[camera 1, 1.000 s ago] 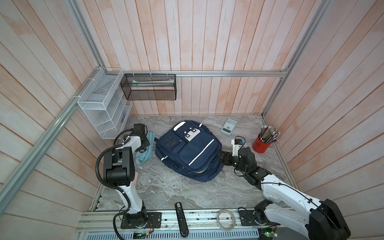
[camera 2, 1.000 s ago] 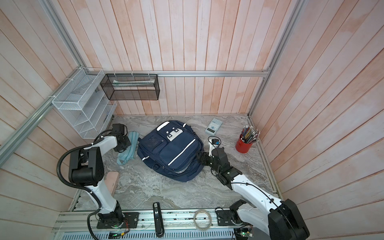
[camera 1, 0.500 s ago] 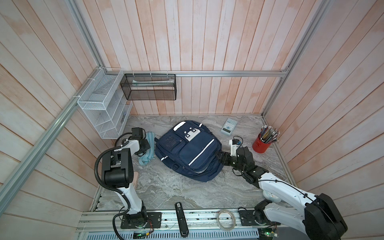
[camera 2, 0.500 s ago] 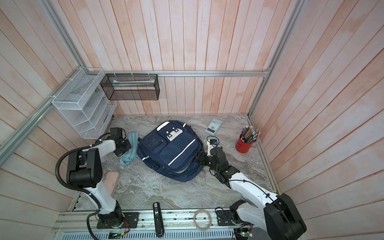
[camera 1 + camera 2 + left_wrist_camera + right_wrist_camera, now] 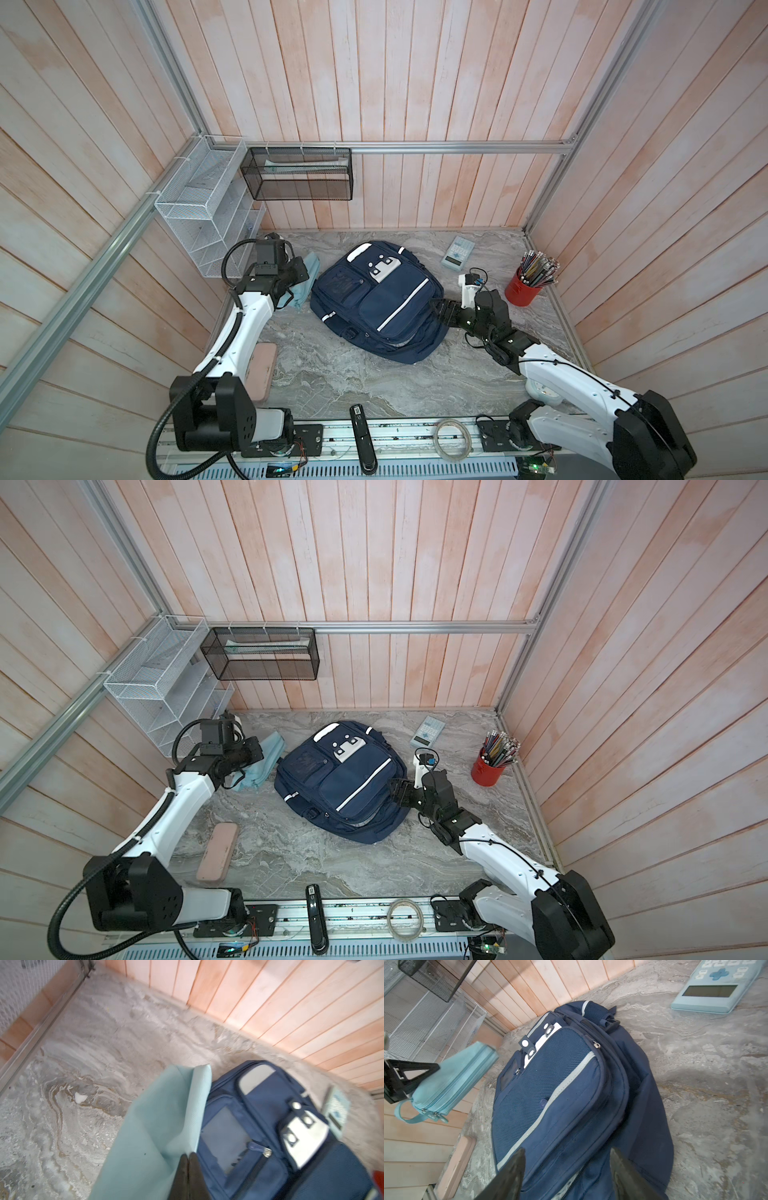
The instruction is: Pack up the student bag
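Since a second ago the right end effector (image 5: 566, 1155) has edged closer to the student bag (image 5: 376, 305), and its jaws stand wide over the bag's lower right edge. In both top views the bag lies front up in the middle of the surface (image 5: 353, 386). Its long axis slants, with the base toward the upper left and the handle end toward the lower right. Left of it, the left end effector (image 5: 188, 1159) is clamped on a pale blue pouch (image 5: 308, 286).

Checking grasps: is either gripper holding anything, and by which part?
The left gripper is shut on the light blue pouch, pinching it near its loop-strap end. The right gripper stands open at the student bag, holding nothing.
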